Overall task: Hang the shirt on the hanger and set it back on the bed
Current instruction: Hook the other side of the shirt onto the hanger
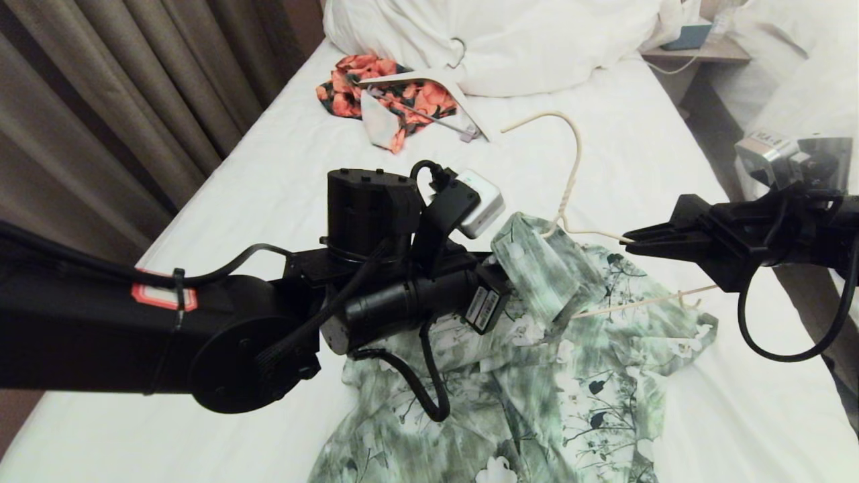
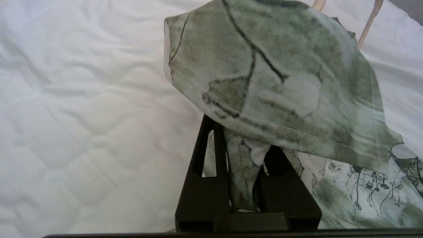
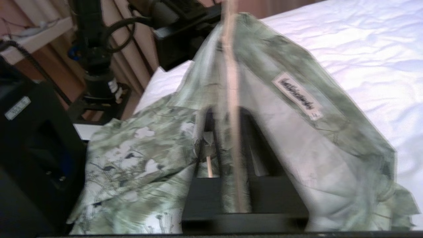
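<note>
On the large bed (image 1: pixel 255 194) with its plain white wrinkled sheet, the green-and-white short-sleeved shirt (image 1: pixel 537 376) printed with white flowers and dark leaves lies spread near the foot end, collar end lifted. Left gripper (image 1: pixel 520 285): reaches in from the left, fingers clamped on a fold of the shirt's collar; the left wrist view shows fabric pinched between the two black fingers (image 2: pixel 201 185) and draped over their tips. Thin cream wire-like hanger (image 1: pixel 570 174): hook pointing up the bed toward the pillows, neck at the raised collar, one shoulder wire and the lower bar running right, clear of the cloth. Right gripper (image 1: pixel 631 245): comes in from the right with its tips at the hanger's shoulder wire beside the collar; the right wrist view shows that wire between its fingers, but I cannot tell whether they grip it or stand slightly apart. Farther up the bed, an orange-red floral garment (image 1: pixel 376 87) lies under a thicker white hanger (image 1: pixel 429 87), just below bulky white pillows (image 1: pixel 510 40).
</note>
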Tool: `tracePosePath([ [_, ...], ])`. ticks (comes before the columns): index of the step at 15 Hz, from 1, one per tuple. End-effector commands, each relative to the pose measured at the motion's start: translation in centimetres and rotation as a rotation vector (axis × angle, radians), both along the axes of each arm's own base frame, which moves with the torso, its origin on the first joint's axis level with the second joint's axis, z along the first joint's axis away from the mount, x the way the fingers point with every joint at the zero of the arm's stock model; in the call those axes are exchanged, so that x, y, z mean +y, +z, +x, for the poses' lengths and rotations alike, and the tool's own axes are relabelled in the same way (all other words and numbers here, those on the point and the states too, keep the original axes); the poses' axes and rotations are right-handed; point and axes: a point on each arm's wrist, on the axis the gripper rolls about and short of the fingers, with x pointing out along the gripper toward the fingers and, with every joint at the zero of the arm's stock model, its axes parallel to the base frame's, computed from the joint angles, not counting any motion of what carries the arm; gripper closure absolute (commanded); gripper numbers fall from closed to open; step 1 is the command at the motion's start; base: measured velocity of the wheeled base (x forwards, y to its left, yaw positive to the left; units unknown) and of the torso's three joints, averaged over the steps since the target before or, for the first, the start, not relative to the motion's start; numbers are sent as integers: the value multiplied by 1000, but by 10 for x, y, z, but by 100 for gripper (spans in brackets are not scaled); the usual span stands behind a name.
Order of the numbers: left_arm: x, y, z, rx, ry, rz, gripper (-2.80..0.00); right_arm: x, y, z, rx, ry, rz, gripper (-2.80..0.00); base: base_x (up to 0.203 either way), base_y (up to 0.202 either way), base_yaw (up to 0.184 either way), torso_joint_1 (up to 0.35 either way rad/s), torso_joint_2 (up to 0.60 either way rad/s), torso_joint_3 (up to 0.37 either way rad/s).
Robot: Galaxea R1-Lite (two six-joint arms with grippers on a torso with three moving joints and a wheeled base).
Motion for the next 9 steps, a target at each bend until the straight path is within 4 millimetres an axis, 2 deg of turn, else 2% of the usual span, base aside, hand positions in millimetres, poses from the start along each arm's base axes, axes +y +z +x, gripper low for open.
tracePosePath([
  [1, 1, 5, -3, -13, -5, -11, 0, 0, 3, -5, -6, 6, 2, -280, 0, 0, 0, 0, 0, 0],
  [3, 3, 8, -5, -18, -5, -17, 0, -1, 13, -17, 52, 2, 2, -280, 0, 0, 0, 0, 0, 0],
  [5, 8, 16, -10, -30, -7, -35, 0, -4, 36, -44, 139, -19, 2, -280, 0, 0, 0, 0, 0, 0],
  [6, 9, 20, -14, -32, -13, -45, 0, -5, 45, -54, 184, -83, -9, -280, 0, 0, 0, 0, 0, 0],
  [9, 16, 37, -30, -33, -29, -110, 0, -8, 72, -74, 437, -483, 20, -280, 0, 0, 0, 0, 0, 0],
])
